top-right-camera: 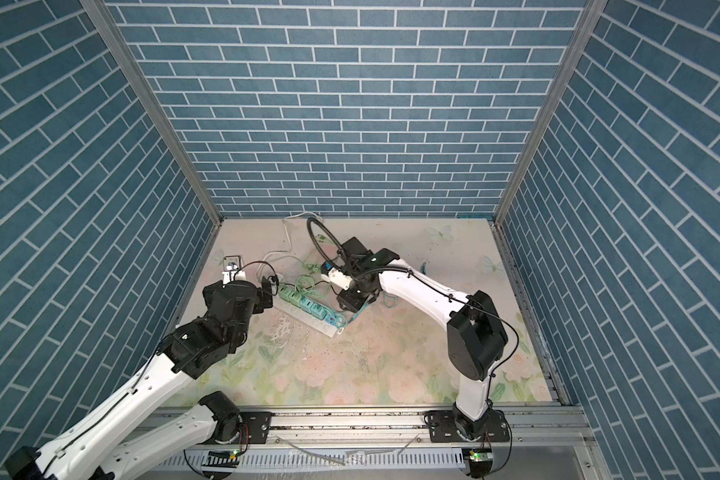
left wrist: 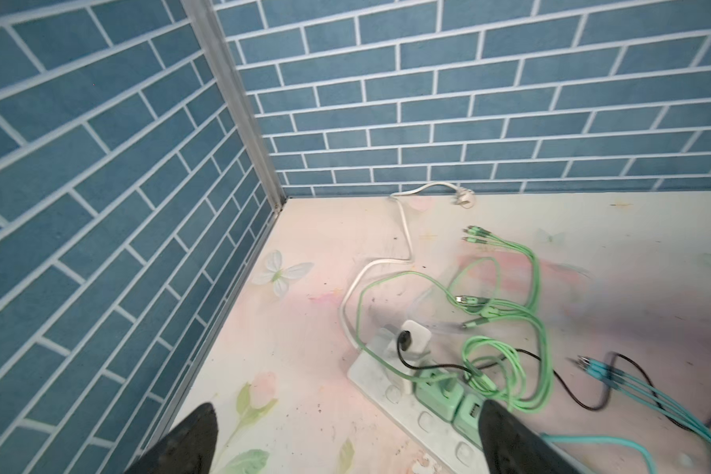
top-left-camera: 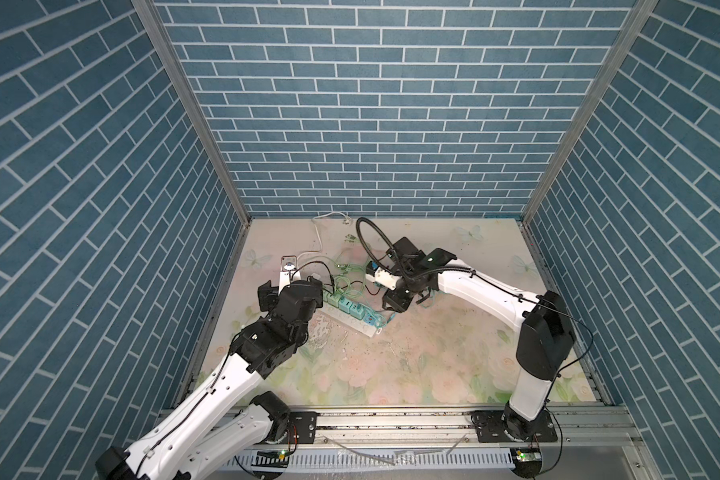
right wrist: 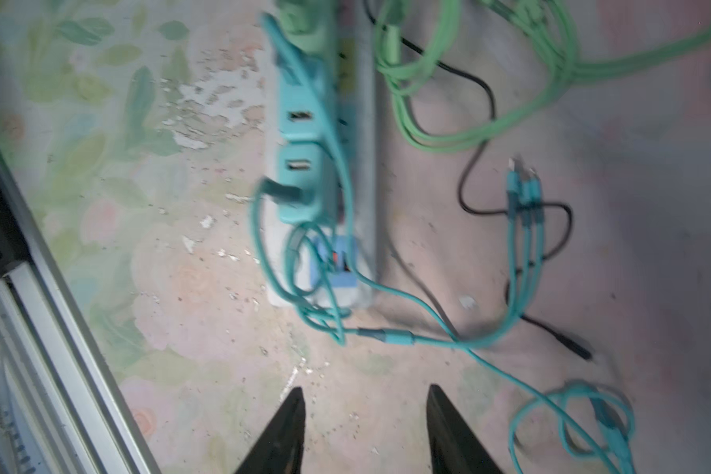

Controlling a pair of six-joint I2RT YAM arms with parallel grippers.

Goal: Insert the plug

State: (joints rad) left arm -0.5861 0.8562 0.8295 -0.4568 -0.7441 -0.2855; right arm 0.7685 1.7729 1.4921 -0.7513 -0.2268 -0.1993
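A white power strip (top-left-camera: 360,326) (top-right-camera: 319,324) lies slantwise on the flowered table, with green and teal chargers (right wrist: 300,135) in a row on it. A small blue charger (right wrist: 339,262) sits at its near end. A dark USB plug (right wrist: 282,191) on a teal cable sits in the last teal charger. My right gripper (right wrist: 366,394) (top-left-camera: 395,303) hovers open just off that end of the strip, nothing between its fingers. My left gripper (left wrist: 347,431) (top-right-camera: 269,293) stands wide open high up, to the left of the far end of the strip (left wrist: 390,394).
Green cables (left wrist: 505,340) and a black cable (right wrist: 473,164) lie tangled behind the strip. Three loose teal connectors (right wrist: 524,188) lie beside it. The strip's own white cord ends in a plug (left wrist: 462,201) at the back wall. Brick walls close three sides; a metal rail (top-left-camera: 391,424) runs along the front.
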